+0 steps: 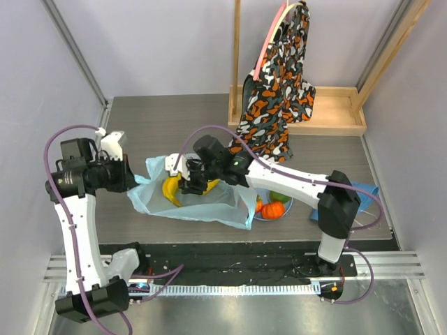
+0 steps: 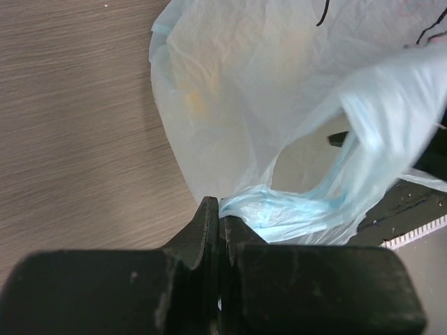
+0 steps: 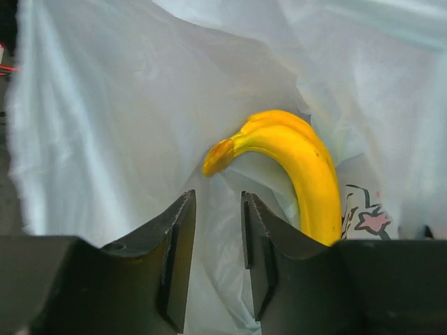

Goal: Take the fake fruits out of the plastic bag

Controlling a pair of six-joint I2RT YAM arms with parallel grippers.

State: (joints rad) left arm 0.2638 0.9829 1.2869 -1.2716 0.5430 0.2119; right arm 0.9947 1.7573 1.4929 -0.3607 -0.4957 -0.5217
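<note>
Grey wood-grain table between pale walls, with the bag lying crumpled near its middle. At the bag's left end the left gripper is clamped tight on a twisted strip of its edge. The right gripper hangs in among the film, its fingers a narrow gap apart with nothing between them. The banana curves just beside them, still in the bag. An orange fruit and a green fruit sit just right of the bag.
</note>
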